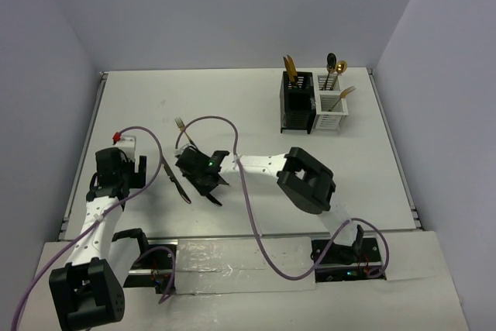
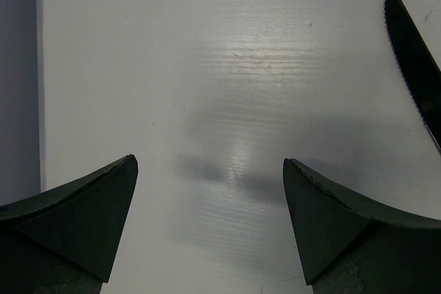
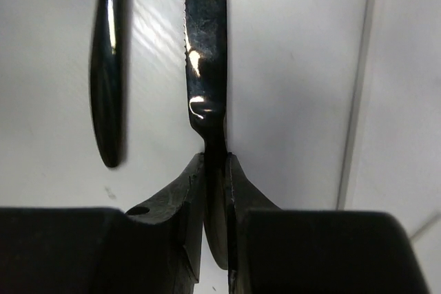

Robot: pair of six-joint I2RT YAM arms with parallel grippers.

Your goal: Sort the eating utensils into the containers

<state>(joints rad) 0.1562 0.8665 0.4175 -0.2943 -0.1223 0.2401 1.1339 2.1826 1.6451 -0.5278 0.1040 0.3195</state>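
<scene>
Right now the right arm reaches from its base at the lower right of the overhead view, folds at a bulky black elbow near the centre, and runs left along a white link, its wrist tipped down toward the table. The right gripper has its jaws pressed together on a black knife, pinching it just below the blade. The serrated blade runs straight up the wrist view and out of the top of the frame. To its left in that view lies the rounded handle of another black utensil, flat on the table, apart from the fingers.

The left arm rises from the lower left corner of the overhead view, its white forearm angled up and slightly right, its wrist low over the table at the left. The left gripper has its jaws spread wide with only bare table between them. A loose black knife lies flat between the two grippers; its serrated blade crosses the upper right corner of the left wrist view. A fork lies on the table just above the right gripper in the overhead view.

The black caddy and the white caddy stand joined at the upper right of the table, well apart from both grippers – gold utensils stand upright in the black one, gold and dark ones in the white.
</scene>
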